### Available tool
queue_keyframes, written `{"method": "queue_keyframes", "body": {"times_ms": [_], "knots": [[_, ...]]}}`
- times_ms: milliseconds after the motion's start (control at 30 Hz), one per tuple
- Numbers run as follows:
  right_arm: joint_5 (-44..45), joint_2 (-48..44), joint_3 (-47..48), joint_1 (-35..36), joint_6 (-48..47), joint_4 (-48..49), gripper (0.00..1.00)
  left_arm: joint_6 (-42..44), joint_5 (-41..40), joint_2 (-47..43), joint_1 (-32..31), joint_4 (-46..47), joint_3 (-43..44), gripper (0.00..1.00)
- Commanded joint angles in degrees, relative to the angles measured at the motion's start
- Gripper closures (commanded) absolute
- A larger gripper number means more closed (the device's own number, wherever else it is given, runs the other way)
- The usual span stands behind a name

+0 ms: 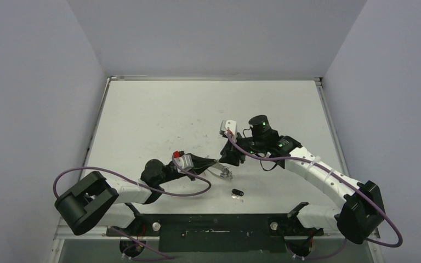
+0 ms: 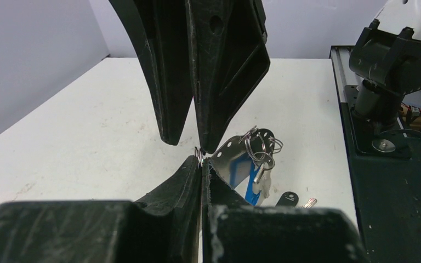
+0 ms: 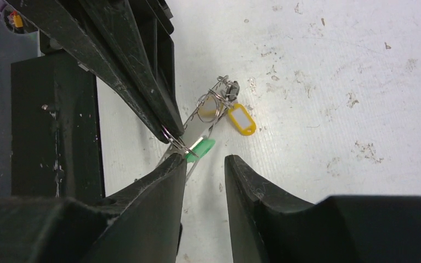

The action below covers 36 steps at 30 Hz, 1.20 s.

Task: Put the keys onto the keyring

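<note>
My left gripper (image 2: 201,163) is shut, pinching a thin silvery keyring (image 2: 198,155) at its fingertips. A bunch hangs from the ring well above the table: a perforated metal strip (image 2: 231,160), small rings (image 2: 260,143) and a blue tag (image 2: 246,186). The right wrist view shows the same ring (image 3: 176,141) with a green tag (image 3: 202,147) and a yellow tag (image 3: 242,119). My right gripper (image 3: 203,164) is open, with its left finger (image 3: 164,181) by the ring. A black-headed key (image 1: 237,193) lies alone on the table; it also shows in the left wrist view (image 2: 288,198).
Both grippers (image 1: 223,163) meet near the table's middle front. The black base plate (image 2: 394,186) and the right arm's mount (image 2: 386,60) stand along the near edge. Purple cables (image 1: 186,189) loop beside the arms. Grey walls enclose the white table (image 1: 170,109).
</note>
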Motion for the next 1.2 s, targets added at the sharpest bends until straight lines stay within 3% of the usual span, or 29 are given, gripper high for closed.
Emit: {"method": "queue_keyframes", "body": {"times_ms": [0, 433, 700, 900, 967, 1133, 1167], "knots": [[-5.7, -2.7, -1.6, -2.0, 0.0, 5.9, 0.67, -0.1, 1.4, -2.3, -0.3, 6.3, 0.6, 1.00], [-14.0, -7.6, -9.1, -3.8, -1.8, 18.2, 0.63, 6.1, 3.4, -14.3, -0.3, -11.2, 0.8, 1.00], [-17.4, -5.6, -7.8, -0.8, -2.4, 21.8, 0.63, 6.2, 3.6, -16.4, -0.2, -13.0, 0.4, 1.00], [-15.1, -3.8, -7.4, 3.3, -3.6, 21.8, 0.64, 6.1, 3.6, -16.4, -0.2, -12.7, 0.5, 1.00], [-14.8, -3.7, -7.5, 3.5, -4.0, 21.7, 0.69, 6.1, 3.6, -16.4, -0.3, -12.7, 0.5, 1.00], [-14.5, -3.2, -7.2, 3.4, -4.5, 21.3, 1.00, 6.1, 3.6, -16.5, -0.3, -12.6, 0.3, 1.00], [-14.3, -3.1, -7.1, 3.4, -4.8, 20.9, 1.00, 6.1, 3.5, -16.5, -0.2, -12.5, 0.3, 1.00]]}}
